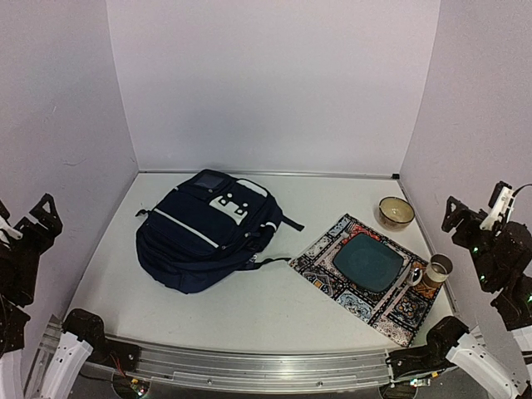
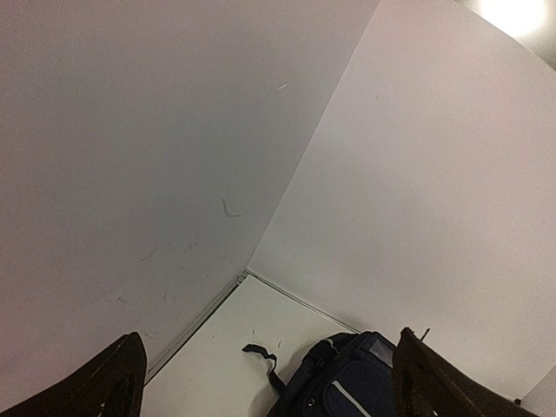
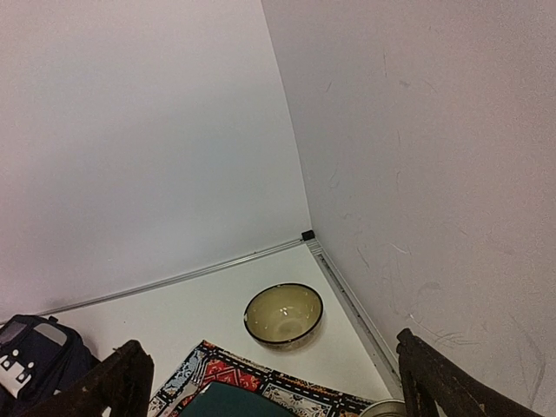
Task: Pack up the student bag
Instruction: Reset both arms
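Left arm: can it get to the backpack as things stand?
Probably yes. The student bag lies on the left half of the table, with nothing between it and the left gripper, whose fingers are open and empty.

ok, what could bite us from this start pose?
1. The brown-and-white ceramic mug stands at the patterned mat's right edge, near the open right gripper; a descent there could tip it.
2. The dark navy fabric backpack lies flat with no opening visible; its loose straps could snag during handling.
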Tool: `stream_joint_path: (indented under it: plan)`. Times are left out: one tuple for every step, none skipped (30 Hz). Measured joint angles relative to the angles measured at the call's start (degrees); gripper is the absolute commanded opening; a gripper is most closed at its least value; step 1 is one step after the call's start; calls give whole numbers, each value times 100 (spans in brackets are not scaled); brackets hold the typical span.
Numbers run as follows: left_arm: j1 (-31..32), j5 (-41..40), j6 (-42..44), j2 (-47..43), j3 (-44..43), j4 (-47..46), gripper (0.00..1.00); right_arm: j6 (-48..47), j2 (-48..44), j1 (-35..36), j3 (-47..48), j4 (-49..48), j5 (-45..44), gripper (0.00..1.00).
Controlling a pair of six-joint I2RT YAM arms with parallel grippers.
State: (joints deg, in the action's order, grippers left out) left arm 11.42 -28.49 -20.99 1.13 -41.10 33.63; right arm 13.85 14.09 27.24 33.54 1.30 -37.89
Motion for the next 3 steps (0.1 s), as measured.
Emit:
stream_joint_path:
  plan:
    - [-2,0,0,0,0,2,100,5,0,0,0,0,0,98]
    - [0,0,0,0,0,1,100,13,0,0,0,2,0,98]
    - [0,0,0,0,0,0,100,15,0,0,0,0,0,98]
